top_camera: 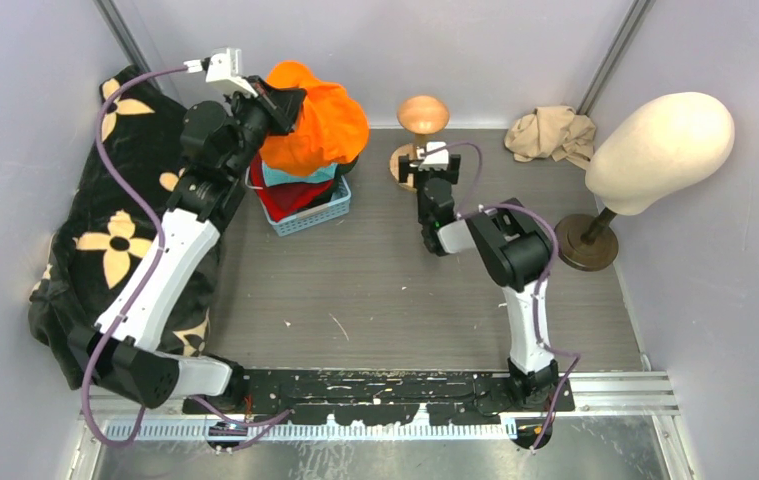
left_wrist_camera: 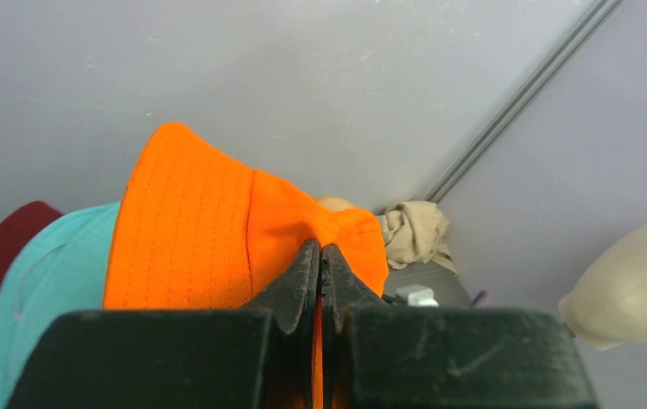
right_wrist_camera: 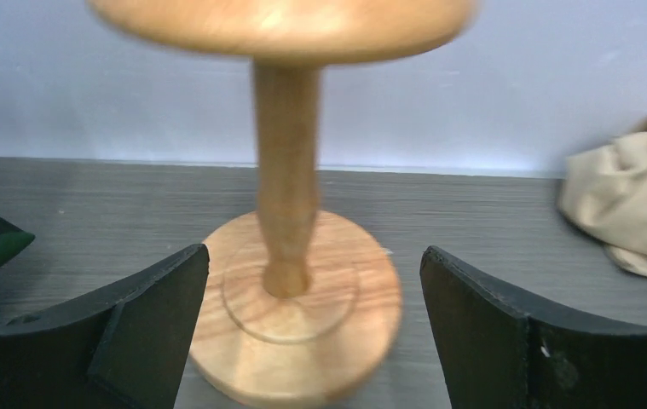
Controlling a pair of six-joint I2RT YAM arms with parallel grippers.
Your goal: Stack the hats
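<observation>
An orange bucket hat (top_camera: 317,122) hangs from my left gripper (top_camera: 290,108), which is shut on its brim, above a blue basket (top_camera: 315,212). In the basket lie a teal hat (top_camera: 295,175) and a red hat (top_camera: 285,198). In the left wrist view the jaws (left_wrist_camera: 320,256) pinch orange fabric (left_wrist_camera: 192,230), with the teal hat (left_wrist_camera: 47,281) and the red hat (left_wrist_camera: 4,239) at the left. My right gripper (top_camera: 433,160) is open and empty beside a wooden hat stand (top_camera: 422,118); its fingers (right_wrist_camera: 158,298) flank the stand's base (right_wrist_camera: 303,307). The baseball caps are out of view.
A cream head form (top_camera: 660,140) on a dark stand is at the right. A beige rag (top_camera: 550,132) lies in the back corner, also in the right wrist view (right_wrist_camera: 635,204). A black flowered cloth (top_camera: 105,250) covers the left side. Grey walls close in.
</observation>
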